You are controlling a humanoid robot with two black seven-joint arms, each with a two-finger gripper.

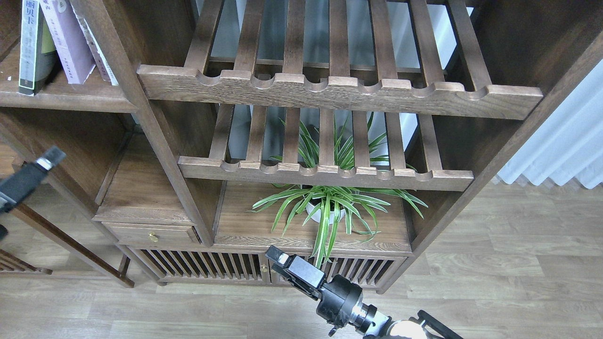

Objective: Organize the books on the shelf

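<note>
Three books stand on the flat dark-brown shelf (70, 96) at the top left. The black-grey book with a yellow-green panel (29, 47) is leftmost. The pale lavender book (66, 40) leans next to it. A third book (96, 52) leans against the upright post, and only its edge shows. My left gripper (47, 160) comes in at the left edge, well below the shelf and empty. My right gripper (279, 258) is low in the middle, in front of the cabinet doors and far from the books. I cannot tell the fingers apart on either gripper.
Two slatted racks with scalloped rails (330, 92) fill the middle bay. A potted spider plant (325, 207) stands under them, just above my right gripper. A small drawer (150, 234) and slatted doors (207, 266) are below. Wooden floor and a white curtain (565, 146) lie to the right.
</note>
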